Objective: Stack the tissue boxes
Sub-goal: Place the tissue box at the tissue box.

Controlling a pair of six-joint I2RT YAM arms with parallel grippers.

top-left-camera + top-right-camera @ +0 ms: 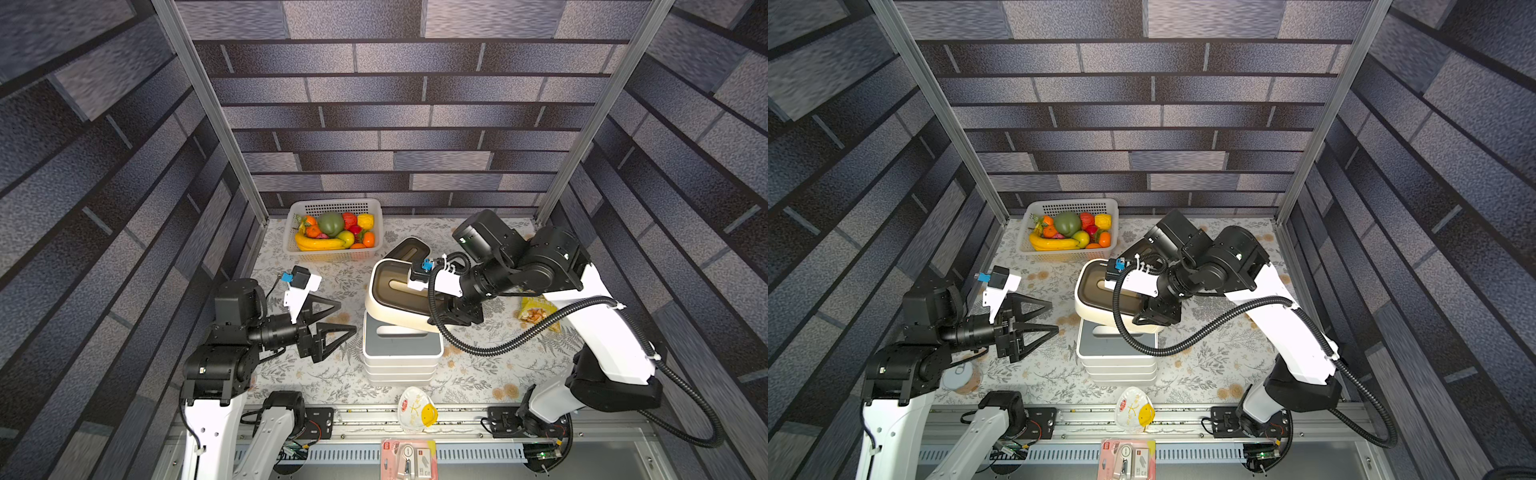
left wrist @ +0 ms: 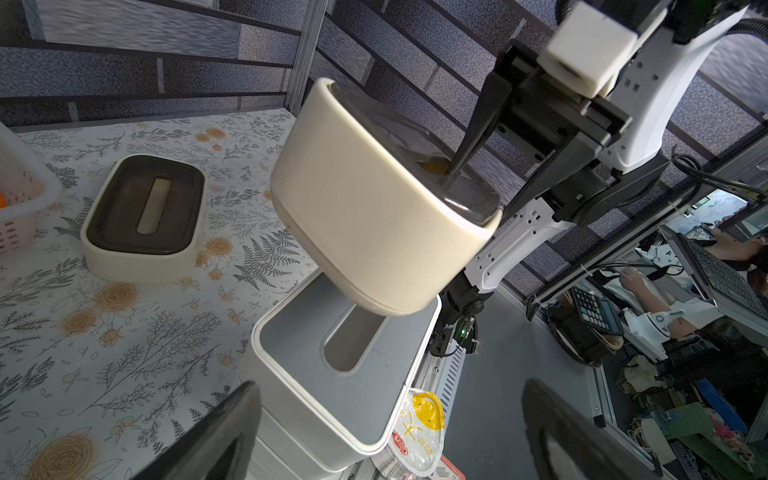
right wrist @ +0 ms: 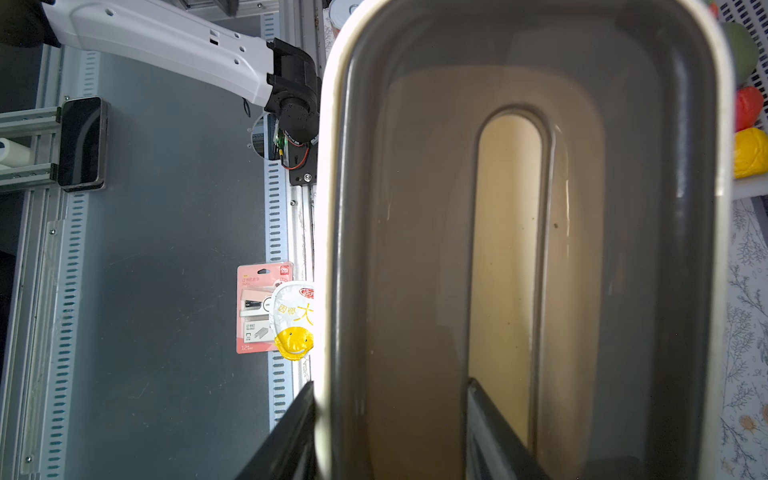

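- Two small packs lie nearest us, at 6 o'clock. A pink blister pack (image 1: 409,459) sits on the metal ledge. Just beyond it, a white packet with a yellow face (image 1: 415,409) lies at the edge of the floral table (image 1: 291,374).
- At 12 o'clock from that packet we see the stack of white boxes (image 1: 401,365). It stands upright and squared up, and its top is a grey lid (image 1: 395,345) with a slot.
- At 9 o'clock from the stack the left gripper (image 1: 348,318) hangs above the cloth, apart from the boxes. Its jaws are spread wide and hold nothing.
- Over the far half of the stack hangs the tilted cream box (image 1: 380,286), its dark-brown lid uppermost and plainly not level. In the left wrist view its lower edge sits over the grey lid's slot. We cannot tell whether it touches that lid or hovers just above it.
- The right gripper (image 2: 478,195) reaches in from 3 o'clock and pinches this box by its long side. One finger goes down through the lid's slot and the other presses the outside of the wall.
- At 3 o'clock from the stack, under the right arm, lies a yellow snack bag (image 1: 536,311).
- Just behind the tilted box, at 12 o'clock, the second cream box (image 1: 409,249) rests flat on the table with its slot up.
- Farthest off, at 11 o'clock against the back wall, stands the white basket (image 1: 332,203), filled with fruit.
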